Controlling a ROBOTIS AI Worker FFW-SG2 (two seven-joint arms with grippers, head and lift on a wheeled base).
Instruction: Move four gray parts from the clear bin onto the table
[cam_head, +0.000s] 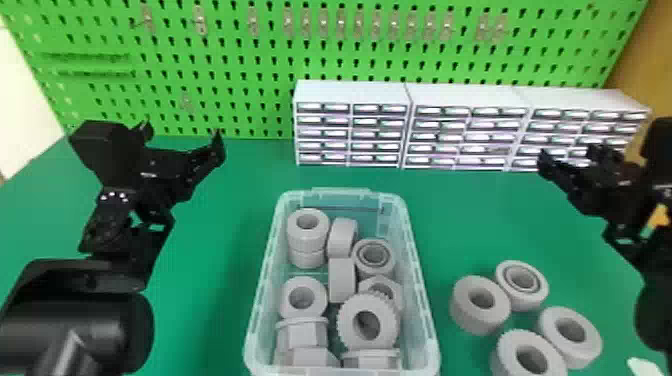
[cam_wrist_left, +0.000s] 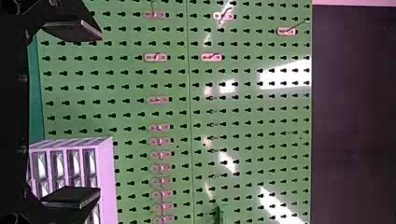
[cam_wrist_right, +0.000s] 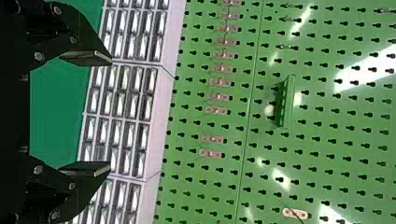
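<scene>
Grippers, two: our left gripper (cam_head: 183, 134), open, fingers spread, raised left of the clear bin (cam_head: 342, 192); our right gripper (cam_head: 570, 154), likewise open, raised on the far right. Gray parts (cam_head: 476, 323), four: on the green table (cam_head: 215, 300), grouped right of the bin, holes facing up. Further gray parts, mixed: inside the bin, where we count among them a toothed gear (cam_head: 348, 327). Behind: white drawer cabinets (cam_head: 360, 93), green pegboard (cam_head: 240, 100) with hooks.
</scene>
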